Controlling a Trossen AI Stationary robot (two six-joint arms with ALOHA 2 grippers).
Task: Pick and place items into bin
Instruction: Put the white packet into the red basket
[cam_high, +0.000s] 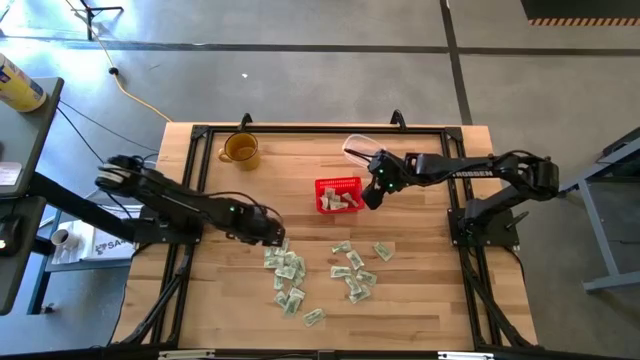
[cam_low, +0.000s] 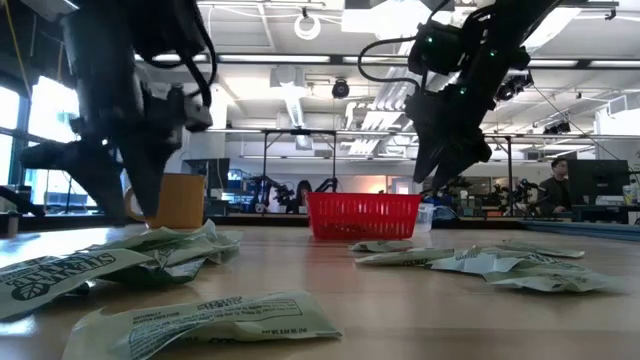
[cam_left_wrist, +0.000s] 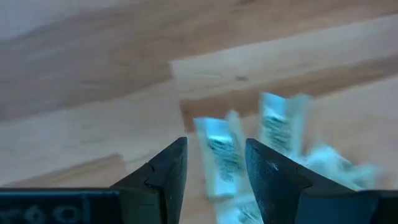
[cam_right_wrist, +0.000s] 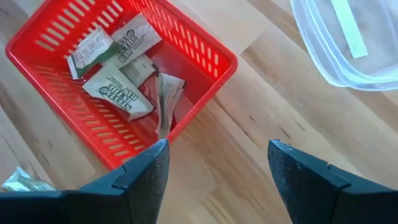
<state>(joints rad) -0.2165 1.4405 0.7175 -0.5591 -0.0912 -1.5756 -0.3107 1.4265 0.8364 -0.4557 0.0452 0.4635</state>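
Several pale green-and-white packets lie loose on the wooden table in front of the red basket. The basket holds several more packets. My left gripper is open at the far left edge of the loose packets. In the left wrist view its fingers stand on either side of one packet; whether they touch it does not show. My right gripper is open and empty, raised just right of the basket's rim.
An amber mug stands at the far left of the table. A clear plastic container stands behind the basket, close to my right arm. A black frame runs round the table's edges. Bare wood lies between basket and packets.
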